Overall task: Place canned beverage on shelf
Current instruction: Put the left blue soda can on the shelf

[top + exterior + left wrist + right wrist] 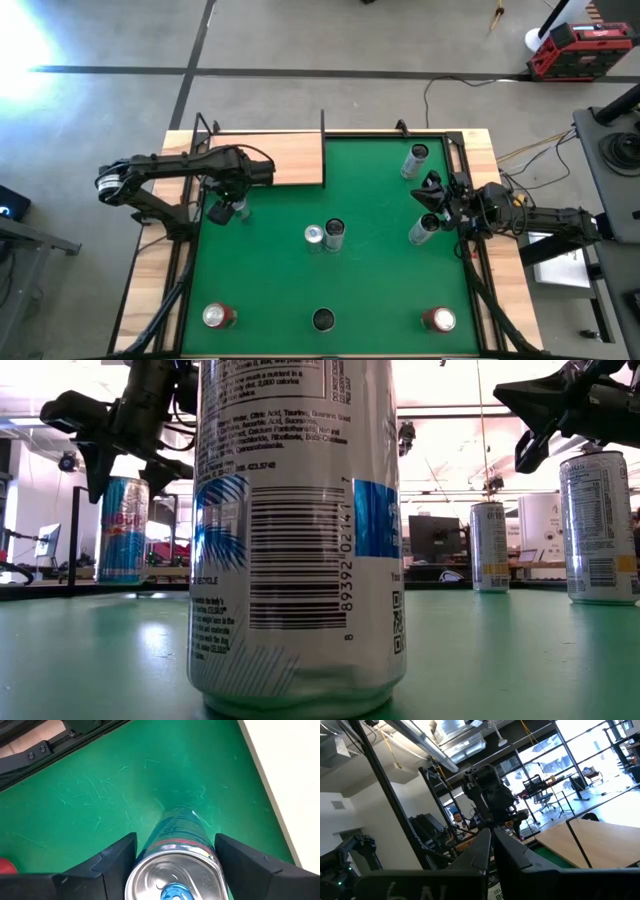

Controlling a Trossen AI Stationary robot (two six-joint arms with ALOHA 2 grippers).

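Item: blue-and-silver canned beverage (238,208), held upright just above the green mat (370,280), just near of the shelf (270,158) at the far left; not on the board.

Risk: can just off the mat, short of the shelf, likely to stay there if left now; tipping possible if the fingers loosen on the way up.

Left gripper (172,855): straddling the can from above, fingers (112,857) narrowly parted, pressed to its sides, holding it.

Right gripper (432,192): shut, empty, raised at the mat's right edge near a silver can (423,230).

Elsewhere on the mat: seven further cans, untouched.
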